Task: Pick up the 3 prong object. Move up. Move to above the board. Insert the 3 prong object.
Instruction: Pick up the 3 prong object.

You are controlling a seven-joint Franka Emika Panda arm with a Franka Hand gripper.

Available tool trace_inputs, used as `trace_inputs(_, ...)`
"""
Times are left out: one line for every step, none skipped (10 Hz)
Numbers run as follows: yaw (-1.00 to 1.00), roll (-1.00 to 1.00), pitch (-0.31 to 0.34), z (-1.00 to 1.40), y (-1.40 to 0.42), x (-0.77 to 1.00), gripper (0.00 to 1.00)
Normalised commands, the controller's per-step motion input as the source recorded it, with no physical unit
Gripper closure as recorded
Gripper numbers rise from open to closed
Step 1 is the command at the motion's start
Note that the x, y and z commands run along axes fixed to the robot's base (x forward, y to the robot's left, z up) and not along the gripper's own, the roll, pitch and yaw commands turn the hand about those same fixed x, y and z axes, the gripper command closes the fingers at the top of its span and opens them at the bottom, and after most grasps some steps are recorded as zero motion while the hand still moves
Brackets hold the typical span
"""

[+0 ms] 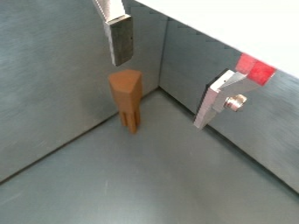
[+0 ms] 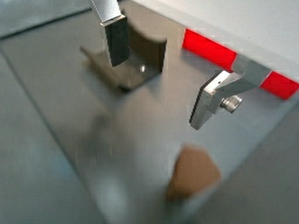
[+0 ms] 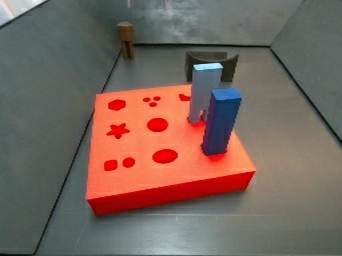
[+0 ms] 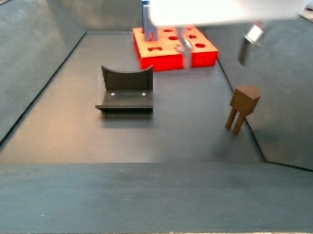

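The red board [image 3: 167, 150], carrying two tall blue blocks [image 3: 214, 105], fills much of the bench [image 3: 287, 200] in a side view, with its back left corner up against the left wall. The dark fixture [image 4: 124, 91] stands clear of it near mid-bench. The gripper [image 1: 170, 74] hovers with jaws open and empty above the 3 prong object [image 1: 128, 101], which stands upright in a bench corner, close against the walls.

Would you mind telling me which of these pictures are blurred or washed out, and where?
In a wrist view the small brown wooden peg piece is a soft smear, while another wrist view shows it fairly crisp under the open tool. In a side view the arm overhead is blown out white.
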Motion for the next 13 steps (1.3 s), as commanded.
trace_inputs(0.30, 0.05, -0.076, -0.64, 0.13, -0.59, 0.00)
trace_inputs(0.47, 0.07, -0.037, -0.64, 0.16, -0.59, 0.00)
trace_inputs(0.51, 0.09, -0.020, -0.51, 0.13, -0.63, 0.00)
trace_inputs(0.53, 0.05, -0.010, -0.20, 0.15, -0.59, 0.00)
trace_inputs(0.36, -0.02, -0.083, -0.09, 0.00, -0.28, 0.00)
trace_inputs(0.36, -0.01, -0.053, -0.37, -0.11, 0.07, 0.00)
trace_inputs(0.34, 0.00, -0.066, -0.81, -0.20, 0.21, 0.00)
trace_inputs(0.33, 0.00, -0.091, -0.99, -0.21, 0.17, 0.00)
trace_inputs(0.24, 0.00, -0.083, -0.33, 0.00, 0.00, 0.00)
trace_inputs(0.00, 0.00, 0.000, 0.00, 0.00, 0.00, 0.00)
trace_inputs(0.00, 0.00, 0.000, 0.00, 0.00, 0.00, 0.00)
trace_inputs(0.00, 0.00, 0.000, 0.00, 0.00, 0.00, 1.00)
trace_inputs(0.00, 0.00, 0.000, 0.00, 0.00, 0.00, 1.00)
